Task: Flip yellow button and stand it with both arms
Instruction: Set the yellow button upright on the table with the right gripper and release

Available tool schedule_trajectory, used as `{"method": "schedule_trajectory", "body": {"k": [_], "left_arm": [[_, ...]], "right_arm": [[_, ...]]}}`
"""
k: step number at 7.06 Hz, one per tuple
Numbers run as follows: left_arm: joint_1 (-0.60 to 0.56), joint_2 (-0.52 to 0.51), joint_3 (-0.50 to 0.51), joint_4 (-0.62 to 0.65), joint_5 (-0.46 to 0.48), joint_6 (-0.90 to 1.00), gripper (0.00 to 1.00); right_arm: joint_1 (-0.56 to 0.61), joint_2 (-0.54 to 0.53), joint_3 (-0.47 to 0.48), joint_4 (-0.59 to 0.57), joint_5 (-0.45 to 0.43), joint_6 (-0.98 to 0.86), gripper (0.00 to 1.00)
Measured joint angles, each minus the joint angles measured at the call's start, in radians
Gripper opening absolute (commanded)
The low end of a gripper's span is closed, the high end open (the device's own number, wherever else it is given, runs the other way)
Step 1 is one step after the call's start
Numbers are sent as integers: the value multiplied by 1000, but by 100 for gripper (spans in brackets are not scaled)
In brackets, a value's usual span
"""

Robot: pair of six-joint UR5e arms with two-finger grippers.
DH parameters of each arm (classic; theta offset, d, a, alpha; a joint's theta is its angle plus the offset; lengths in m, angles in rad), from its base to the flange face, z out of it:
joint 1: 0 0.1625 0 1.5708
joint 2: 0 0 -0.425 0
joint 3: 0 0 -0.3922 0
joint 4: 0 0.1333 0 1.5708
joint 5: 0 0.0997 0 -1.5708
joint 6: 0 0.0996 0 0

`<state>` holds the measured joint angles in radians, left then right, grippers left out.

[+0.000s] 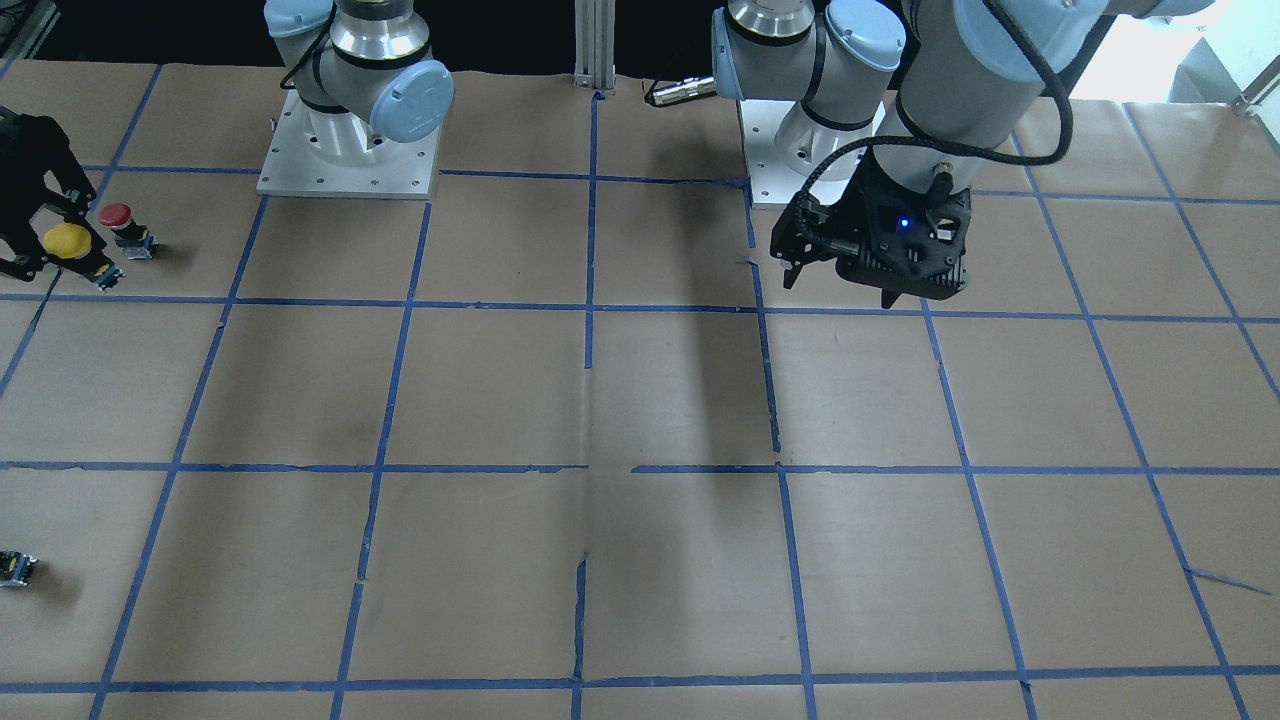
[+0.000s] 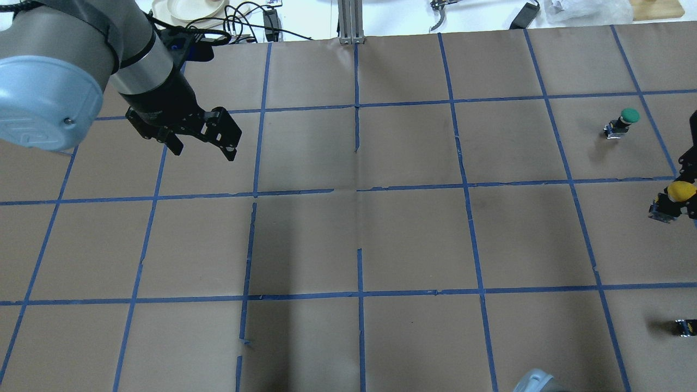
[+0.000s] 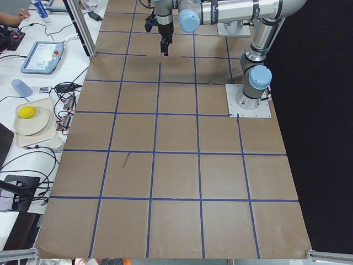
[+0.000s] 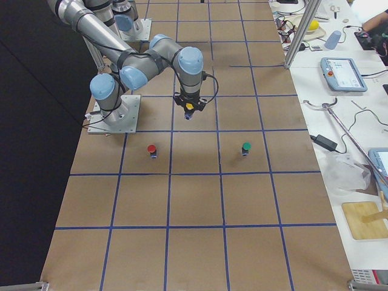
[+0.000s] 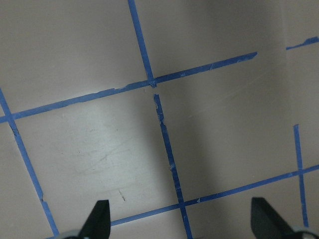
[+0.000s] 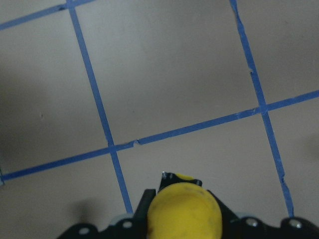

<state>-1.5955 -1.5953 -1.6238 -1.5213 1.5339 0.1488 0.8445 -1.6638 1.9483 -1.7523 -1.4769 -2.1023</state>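
Right pincer (image 1: 62, 255) is clamped on the yellow button (image 6: 184, 211), seemingly held off the tabletop (image 2: 381, 239) near its right end. Left pincer (image 2: 202, 152) is spread apart, empty, and well apart from it. Pickup looks done; hand-over, flip and standing likely remain.

Left black two-finger gripper (image 2: 204, 153): fingers spread, empty, hovered.
Right black two-finger gripper (image 1: 58, 243): clamped yellow mushroom-cap button (image 6: 183, 210), right edge.

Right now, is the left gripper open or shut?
Open. In the left wrist view the left gripper has its fingertips far apart, with only the bare taped table between them.
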Motion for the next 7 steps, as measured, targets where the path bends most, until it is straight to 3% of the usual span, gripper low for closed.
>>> {"method": "schedule_trajectory", "body": {"k": [4,7], "left_arm": [[-65,18,7,24,-47,-168,100],[-71,22,21,36,-48,-170,100]], "right_arm": [[-98,197,15,-204,43,-497,27],[-180,319,18,-266,145,-634,29]]}}
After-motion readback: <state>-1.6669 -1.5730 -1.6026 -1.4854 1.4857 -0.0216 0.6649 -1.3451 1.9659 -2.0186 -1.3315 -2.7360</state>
